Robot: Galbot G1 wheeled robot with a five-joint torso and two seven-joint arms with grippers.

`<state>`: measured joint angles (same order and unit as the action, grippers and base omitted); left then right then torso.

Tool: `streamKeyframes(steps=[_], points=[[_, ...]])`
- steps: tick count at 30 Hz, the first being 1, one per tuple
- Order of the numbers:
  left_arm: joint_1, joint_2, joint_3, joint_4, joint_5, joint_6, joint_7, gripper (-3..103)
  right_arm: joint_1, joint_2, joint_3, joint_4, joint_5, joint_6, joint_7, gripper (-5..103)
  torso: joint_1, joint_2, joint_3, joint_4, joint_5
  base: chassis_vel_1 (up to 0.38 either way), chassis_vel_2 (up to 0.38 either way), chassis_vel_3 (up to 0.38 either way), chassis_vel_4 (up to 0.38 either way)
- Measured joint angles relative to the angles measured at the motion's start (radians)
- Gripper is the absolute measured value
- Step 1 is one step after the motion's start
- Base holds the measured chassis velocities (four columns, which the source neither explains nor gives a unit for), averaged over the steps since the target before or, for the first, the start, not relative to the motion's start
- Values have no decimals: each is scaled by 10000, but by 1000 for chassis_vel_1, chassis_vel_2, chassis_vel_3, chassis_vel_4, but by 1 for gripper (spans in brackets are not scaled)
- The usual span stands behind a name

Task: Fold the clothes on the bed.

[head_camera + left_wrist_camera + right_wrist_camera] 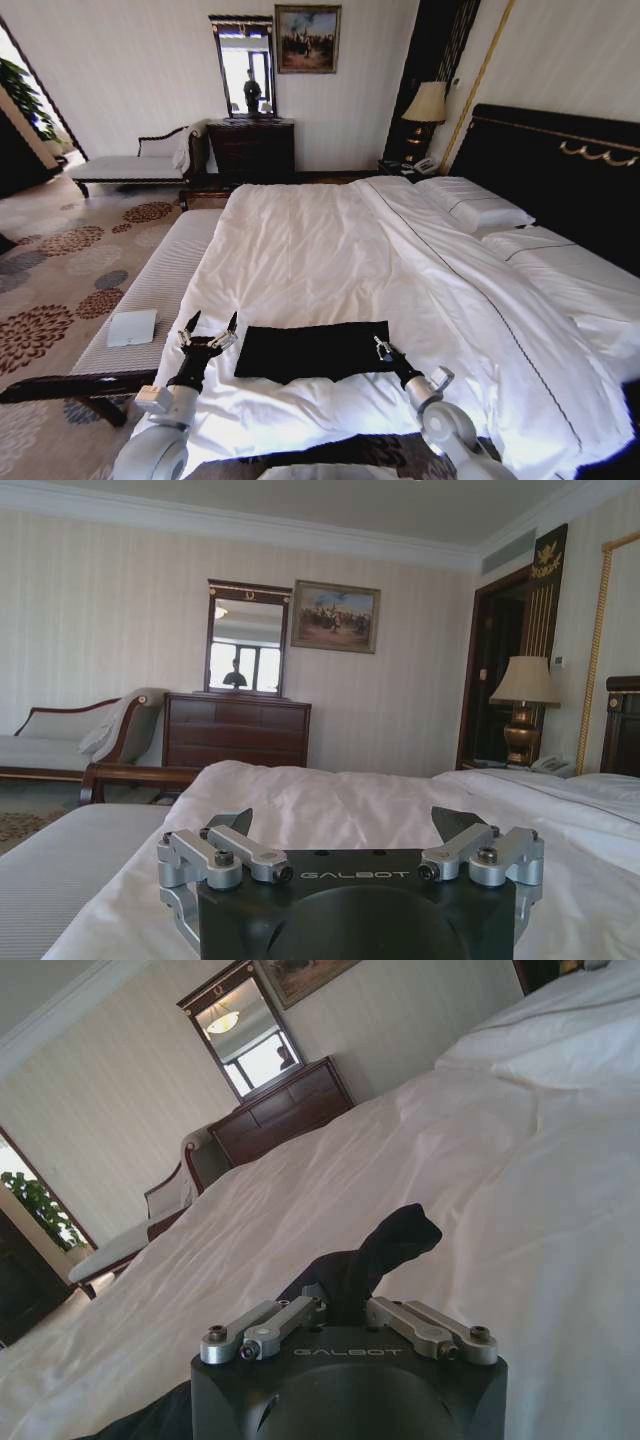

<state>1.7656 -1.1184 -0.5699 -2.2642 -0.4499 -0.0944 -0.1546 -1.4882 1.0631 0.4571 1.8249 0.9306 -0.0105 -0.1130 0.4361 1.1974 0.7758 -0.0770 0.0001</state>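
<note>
Looking down, you see the black T-shirt (pixel 312 351) lying as a folded strip on the white bed (pixel 330 250) near its foot. Your right gripper (pixel 381 347) pinches the shirt's right edge; your left gripper (pixel 208 328) hovers spread just beside the left edge.

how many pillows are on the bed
2, both at the headboard end of the bed: one pillow farther from the robot, the other pillow nearer and to its right. More may be hidden beyond the picture's right edge.
</note>
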Motion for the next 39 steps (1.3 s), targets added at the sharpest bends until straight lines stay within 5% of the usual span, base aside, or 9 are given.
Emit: streamKeyframes(steps=[15, 32, 39], points=[[0, 0, 0, 0, 0, 0, 0, 100, 1328, -1156, -1, -2062, -43, 455, -267, 5, 0, 1, 0, 0, 1, 0, 0, 0, 0], [-1, -1, 1, 0, -1, 1, 0, 100, 2466, -1005, -294, -4317, -499, 943, -533, 4, 0, 1, -1, -1, -1, 0, 0, 0, 0], [0, 0, 1, 0, -1, 1, 0, 100, 2108, -907, -5, -4160, -522, 947, -386, 25, 1, 1, -1, 0, -1, 0, 0, 0, 0]])
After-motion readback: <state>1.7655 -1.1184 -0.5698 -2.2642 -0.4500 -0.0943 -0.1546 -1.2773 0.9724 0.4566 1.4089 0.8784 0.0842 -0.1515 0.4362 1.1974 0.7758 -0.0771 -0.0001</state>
